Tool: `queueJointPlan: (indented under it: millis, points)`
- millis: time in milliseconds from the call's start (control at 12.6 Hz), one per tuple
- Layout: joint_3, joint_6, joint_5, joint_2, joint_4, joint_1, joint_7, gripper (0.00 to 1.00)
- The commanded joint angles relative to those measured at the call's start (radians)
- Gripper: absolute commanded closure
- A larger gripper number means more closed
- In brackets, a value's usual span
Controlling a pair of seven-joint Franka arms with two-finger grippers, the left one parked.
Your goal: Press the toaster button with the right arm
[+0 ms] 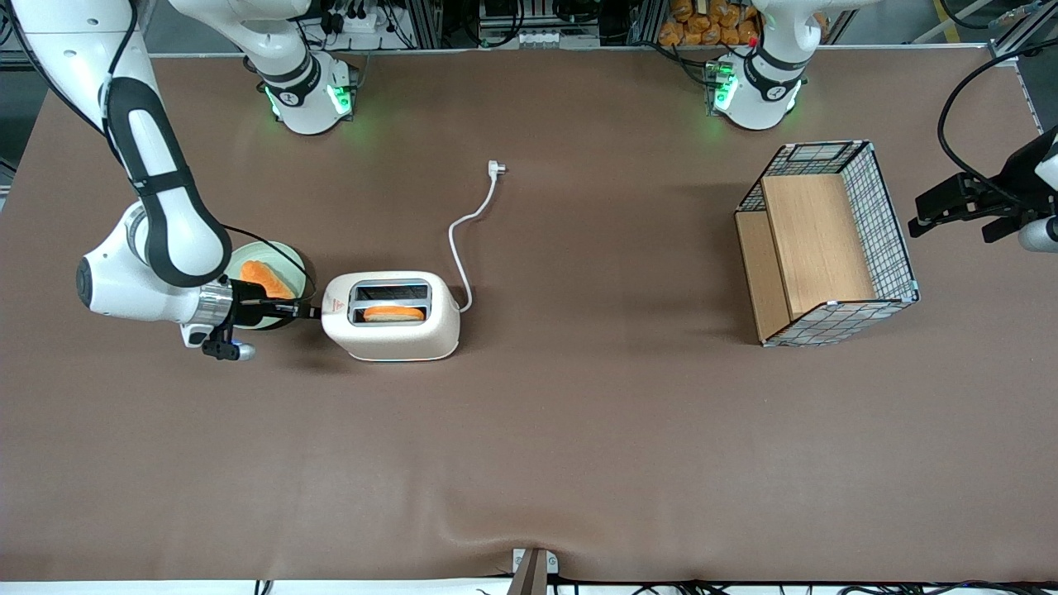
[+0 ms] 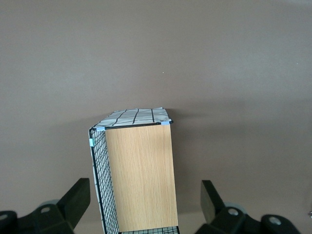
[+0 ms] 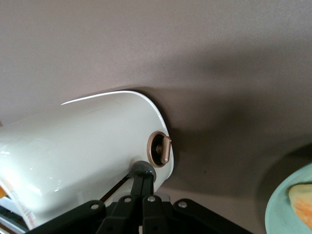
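Toaster (image 1: 390, 316): stood on the brown table (image 1: 579, 446), one orange slice (image 1: 394, 313) in a slot.
Toaster button (image 3: 143, 169): on the toaster's short end, beside a copper ring dial (image 3: 159, 148).
Gripper (image 1: 307, 312): level with that end, fingers (image 3: 141, 187) drawn together, tips touching the button.
Plate (image 1: 291, 258): just beside the toaster, under the right arm (image 1: 157, 240).
Wire basket (image 1: 826, 244): well apart from the toaster, toward the parked arm's end.

The right arm (image 1: 165, 207) reaches low over the brown surface (image 1: 529, 454), its gripper (image 1: 312, 312) at the short end of the cream toaster (image 1: 390, 316). One toast slice (image 1: 394, 313) sits in the slot nearer the camera; another (image 1: 266, 278) lies on a pale green plate (image 1: 299, 263) under the wrist. A wire basket (image 1: 829, 242) lies toward the parked arm's end.
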State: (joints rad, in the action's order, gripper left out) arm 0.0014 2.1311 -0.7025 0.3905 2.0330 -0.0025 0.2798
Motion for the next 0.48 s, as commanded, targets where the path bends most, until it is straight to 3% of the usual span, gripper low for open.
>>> queueJointPlan:
  millis: [0,398]
  points:
    - [0.005,0.056,-0.025,0.036,0.003,0.019,0.016,1.0]
    - [0.005,0.073,-0.026,0.047,0.004,0.027,0.016,1.0]
